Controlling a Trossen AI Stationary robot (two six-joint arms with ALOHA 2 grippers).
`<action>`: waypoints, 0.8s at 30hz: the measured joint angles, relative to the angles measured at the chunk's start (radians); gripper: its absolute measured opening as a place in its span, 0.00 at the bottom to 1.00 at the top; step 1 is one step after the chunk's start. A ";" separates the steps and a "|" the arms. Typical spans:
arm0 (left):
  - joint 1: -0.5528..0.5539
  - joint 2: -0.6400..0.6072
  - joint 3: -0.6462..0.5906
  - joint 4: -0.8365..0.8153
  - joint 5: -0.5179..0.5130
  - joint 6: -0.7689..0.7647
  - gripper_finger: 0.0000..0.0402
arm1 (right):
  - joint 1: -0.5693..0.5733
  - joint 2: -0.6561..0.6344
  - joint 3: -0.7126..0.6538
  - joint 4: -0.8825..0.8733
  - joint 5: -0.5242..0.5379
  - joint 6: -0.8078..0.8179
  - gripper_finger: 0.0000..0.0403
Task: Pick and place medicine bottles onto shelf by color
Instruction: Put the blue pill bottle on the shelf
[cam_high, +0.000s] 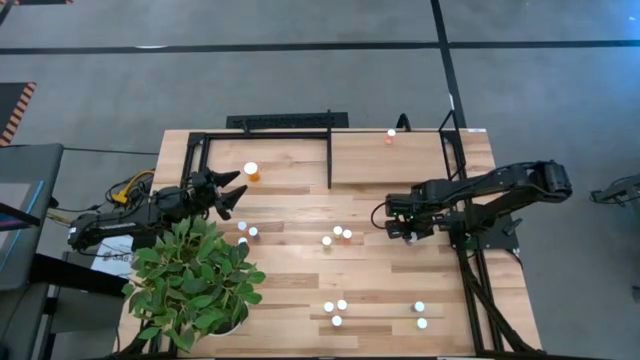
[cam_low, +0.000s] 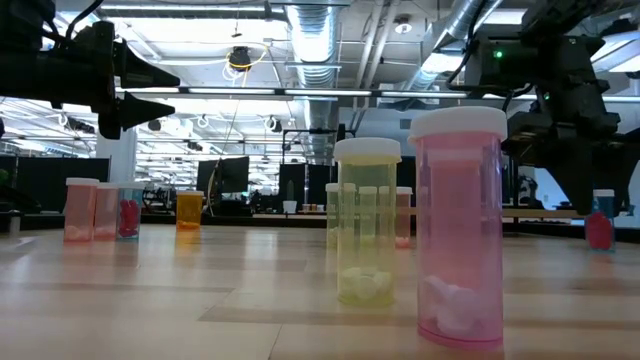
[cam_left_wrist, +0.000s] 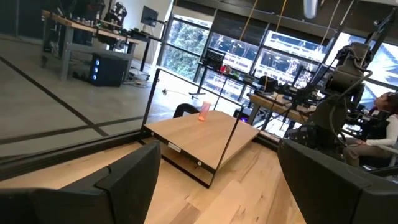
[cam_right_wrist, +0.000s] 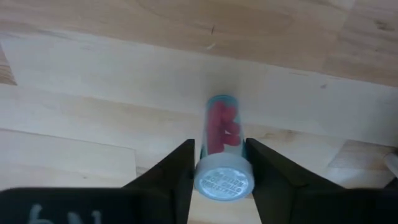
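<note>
**Blue vial pinched on the plank surface**

A striped-plank surface (cam_high: 300, 260) is seen in an open workshop with ceiling ducts. The blue vial (cam_right_wrist: 222, 134) is pinched between the fingers of the right pincer (cam_high: 407, 228), standing on the planks. The left pincer (cam_high: 232, 190) is held spread near the orange bottle (cam_high: 251, 172). A potted plant (cam_high: 195, 280) is seen beside it; the shelf (cam_high: 390, 160) carries one pink vial (cam_high: 391, 135).

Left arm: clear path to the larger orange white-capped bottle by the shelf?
Probably yes. The larger orange white-capped bottle stands alone on the striped-plank tabletop just ahead of the open left claw, nothing between them; the leafy green plant sits off to the side.
</note>
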 joint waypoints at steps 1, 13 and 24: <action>0.000 0.000 0.000 0.000 0.000 0.000 0.78 | 0.000 0.000 0.000 0.000 0.000 0.000 0.39; 0.000 0.000 0.000 0.000 0.000 0.000 0.78 | -0.014 0.000 0.025 -0.010 -0.024 0.033 0.36; 0.000 0.000 0.000 0.000 0.000 0.000 0.78 | -0.157 -0.001 0.205 -0.244 0.003 -0.098 0.34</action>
